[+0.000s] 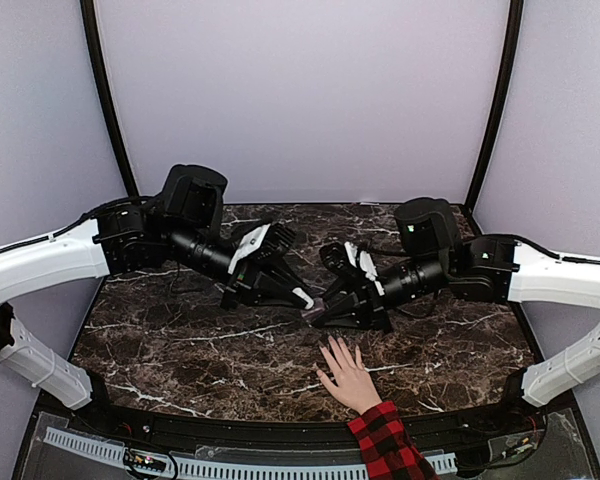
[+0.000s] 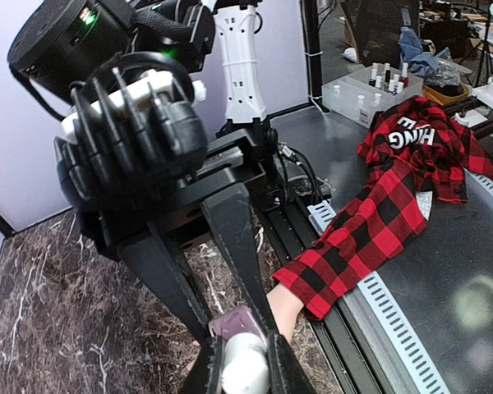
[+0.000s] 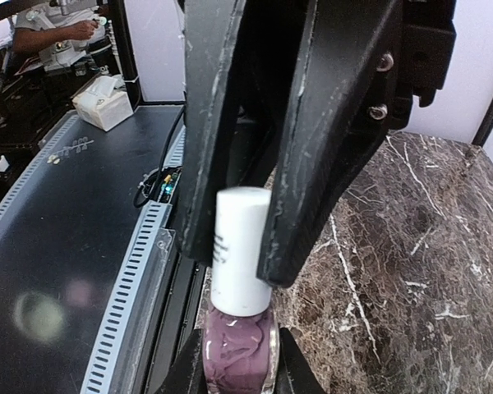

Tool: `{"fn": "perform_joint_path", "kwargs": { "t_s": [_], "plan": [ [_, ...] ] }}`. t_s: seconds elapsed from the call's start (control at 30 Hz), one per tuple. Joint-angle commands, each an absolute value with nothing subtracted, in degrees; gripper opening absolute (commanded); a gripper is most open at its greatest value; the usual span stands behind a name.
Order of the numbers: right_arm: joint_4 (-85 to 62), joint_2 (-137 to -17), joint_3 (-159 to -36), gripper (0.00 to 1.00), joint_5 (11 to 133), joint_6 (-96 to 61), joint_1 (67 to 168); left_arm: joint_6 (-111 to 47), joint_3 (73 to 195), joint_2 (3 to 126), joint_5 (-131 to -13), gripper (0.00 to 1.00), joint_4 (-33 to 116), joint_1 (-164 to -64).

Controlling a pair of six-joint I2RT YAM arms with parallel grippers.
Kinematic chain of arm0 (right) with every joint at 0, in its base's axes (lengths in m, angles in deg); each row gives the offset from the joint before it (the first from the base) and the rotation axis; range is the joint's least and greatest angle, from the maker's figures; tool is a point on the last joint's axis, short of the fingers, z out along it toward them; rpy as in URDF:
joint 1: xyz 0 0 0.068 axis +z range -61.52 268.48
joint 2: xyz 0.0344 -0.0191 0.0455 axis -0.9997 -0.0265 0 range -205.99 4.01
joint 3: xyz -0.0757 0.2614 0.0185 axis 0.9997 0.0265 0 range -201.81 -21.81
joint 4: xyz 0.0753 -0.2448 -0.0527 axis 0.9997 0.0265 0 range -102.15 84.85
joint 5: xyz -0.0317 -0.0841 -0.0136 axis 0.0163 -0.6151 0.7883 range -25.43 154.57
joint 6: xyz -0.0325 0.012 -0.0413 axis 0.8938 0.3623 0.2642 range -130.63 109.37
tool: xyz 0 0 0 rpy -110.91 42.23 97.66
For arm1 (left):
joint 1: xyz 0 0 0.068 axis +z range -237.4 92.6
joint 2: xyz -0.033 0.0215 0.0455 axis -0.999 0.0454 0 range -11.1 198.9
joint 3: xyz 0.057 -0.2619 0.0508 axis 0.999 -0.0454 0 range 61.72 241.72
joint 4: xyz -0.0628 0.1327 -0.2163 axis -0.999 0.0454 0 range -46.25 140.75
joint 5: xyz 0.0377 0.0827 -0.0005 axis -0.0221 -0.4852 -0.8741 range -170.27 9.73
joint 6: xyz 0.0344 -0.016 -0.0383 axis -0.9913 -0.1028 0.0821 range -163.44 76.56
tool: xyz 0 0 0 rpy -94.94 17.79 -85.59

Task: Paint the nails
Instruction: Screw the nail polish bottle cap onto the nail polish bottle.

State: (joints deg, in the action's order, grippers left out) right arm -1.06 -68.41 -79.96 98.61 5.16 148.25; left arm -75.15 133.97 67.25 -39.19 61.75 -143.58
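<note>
Left gripper [image 2: 245,365] clamped the white cap [image 3: 240,246], right gripper [image 3: 238,361] clamped the purple polish bottle [image 3: 238,349]. Hand [image 1: 348,378] lay flat on table [image 1: 180,350], nails [image 1: 336,342] too small to judge.

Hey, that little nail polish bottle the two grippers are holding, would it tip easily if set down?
Probably: the polish bottle looks narrow with a tall white cap, so top-heavy. Its glossy glass likely slips and could crack on the marble table.
</note>
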Motion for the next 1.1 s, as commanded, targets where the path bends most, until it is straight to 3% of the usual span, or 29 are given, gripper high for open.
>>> {"fn": "perform_joint_path", "kwargs": {
  "t_s": [0.0, 0.23, 0.37, 0.5, 0.73, 0.9, 1.07],
  "plan": [
    [-7.50, -66.05, -83.26, 0.00, 106.78, 5.16, 149.16, -80.29, 134.17, 68.25, -35.05, 0.04, 68.52, -143.74],
    [-6.22, -67.20, -84.06, 0.00, 106.95, 5.02, 149.36, -79.02, 136.76, 68.90, -37.75, 0.10, 70.80, -143.98],
    [-6.89, -67.69, -83.36, 0.00, 105.45, 4.87, 149.37, -77.28, 138.59, 68.70, -37.98, 0.30, 71.54, -143.93],
    [-8.40, -67.29, -82.36, 0.00, 103.55, 4.37, 149.36, -75.25, 138.39, 66.74, -39.59, 0.40, 69.88, -143.94],
    [-10.48, -66.65, -80.85, 0.00, 99.62, 3.63, 149.36, -71.34, 137.32, 63.22, -42.15, 0.50, 65.59, -143.84],
    [-17.14, -63.54, -77.63, 0.00, 89.56, 0.24, 149.26, -66.39, 133.22, 60.03, -47.06, 0.59, 59.65, -143.78],
    [-22.45, -61.48, -76.02, 0.00, 80.01, -2.58, 149.03, -58.72, 129.01, 56.91, -53.46, 0.59, 49.78, -142.79]
  ]
}}
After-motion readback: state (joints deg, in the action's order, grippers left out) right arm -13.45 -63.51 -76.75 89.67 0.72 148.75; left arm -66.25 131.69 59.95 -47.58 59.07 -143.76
